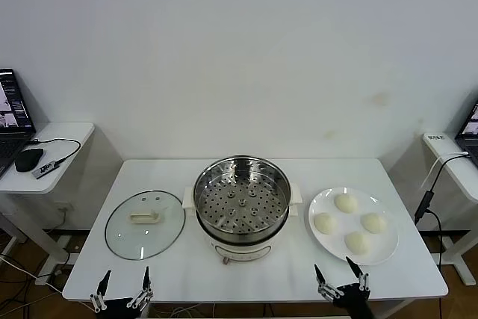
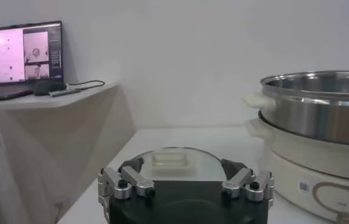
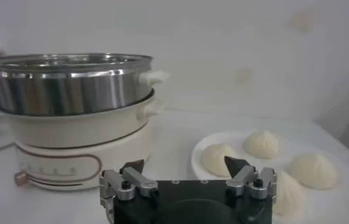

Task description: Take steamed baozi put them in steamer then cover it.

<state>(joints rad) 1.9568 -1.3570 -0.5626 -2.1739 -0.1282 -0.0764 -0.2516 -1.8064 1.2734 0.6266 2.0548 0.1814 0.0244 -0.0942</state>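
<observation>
Baozi (image 1: pixel 356 243) lie on the plate (image 1: pixel 382 253) beyond the open right gripper (image 1: pixel 333 273).

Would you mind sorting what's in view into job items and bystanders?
Job: four steamed baozi, steamer, cover, left gripper, right gripper, both open.
Bystanders: white plate, laptop, mouse, cable.

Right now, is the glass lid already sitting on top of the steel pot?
No, the lid lies flat on the table to the left of the open pot, whose holed tray is bare.
</observation>
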